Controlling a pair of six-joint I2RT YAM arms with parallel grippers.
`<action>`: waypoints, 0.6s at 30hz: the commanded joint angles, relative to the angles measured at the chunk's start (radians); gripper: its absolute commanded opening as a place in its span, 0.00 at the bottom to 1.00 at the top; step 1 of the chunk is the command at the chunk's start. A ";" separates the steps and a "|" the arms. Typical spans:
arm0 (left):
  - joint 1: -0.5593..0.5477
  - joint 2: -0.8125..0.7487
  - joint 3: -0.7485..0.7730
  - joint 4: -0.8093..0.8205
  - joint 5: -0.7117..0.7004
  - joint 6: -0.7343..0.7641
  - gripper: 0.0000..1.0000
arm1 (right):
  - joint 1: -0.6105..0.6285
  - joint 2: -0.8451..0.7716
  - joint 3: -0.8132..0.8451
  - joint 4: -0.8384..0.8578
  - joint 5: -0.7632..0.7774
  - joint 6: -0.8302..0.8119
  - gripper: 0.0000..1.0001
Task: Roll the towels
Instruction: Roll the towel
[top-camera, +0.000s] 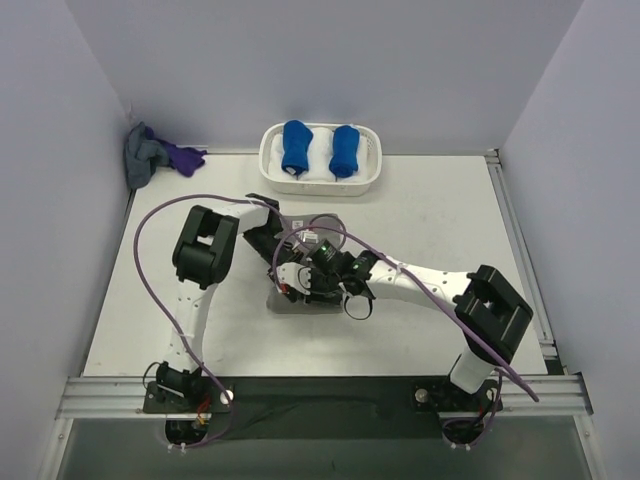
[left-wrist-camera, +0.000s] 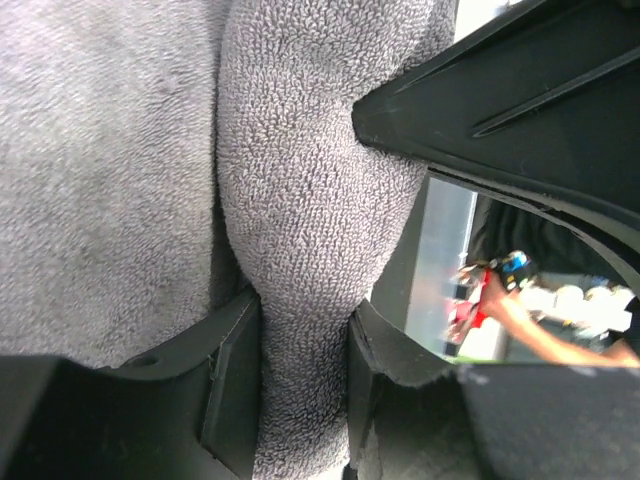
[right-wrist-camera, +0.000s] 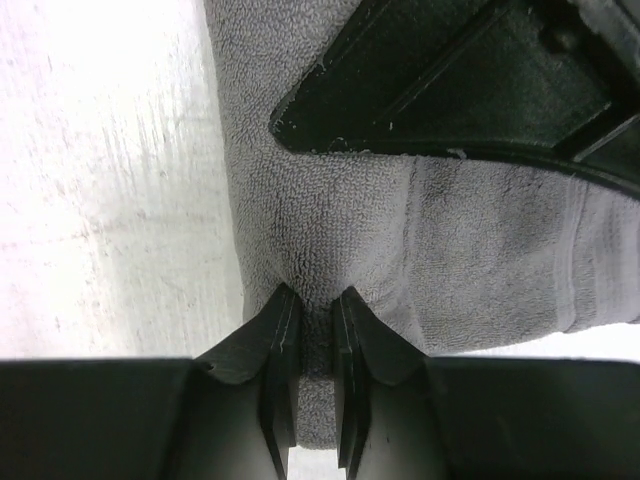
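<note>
White counter (top-camera: 450, 220) carries the grey towel (top-camera: 286, 304) near its middle; left gripper (left-wrist-camera: 305, 340) clamps a thick fold of it, right gripper (right-wrist-camera: 318, 320) pinches a thinner fold, both arms meeting over it

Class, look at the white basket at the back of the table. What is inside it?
In the white basket lie a left blue bundle and a right blue bundle, side by side, white material between. Whatever lies beneath them is covered.

Pale lilac walls (top-camera: 300, 60), white table (top-camera: 440, 220)
</note>
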 joint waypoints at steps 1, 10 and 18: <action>0.072 0.001 -0.038 0.103 -0.074 0.004 0.43 | -0.026 0.070 -0.041 -0.155 -0.141 0.037 0.03; 0.242 -0.109 -0.111 0.112 0.113 0.026 0.72 | -0.150 0.136 0.075 -0.310 -0.416 0.109 0.00; 0.406 -0.292 -0.192 0.210 0.120 0.001 0.72 | -0.240 0.254 0.171 -0.396 -0.589 0.150 0.00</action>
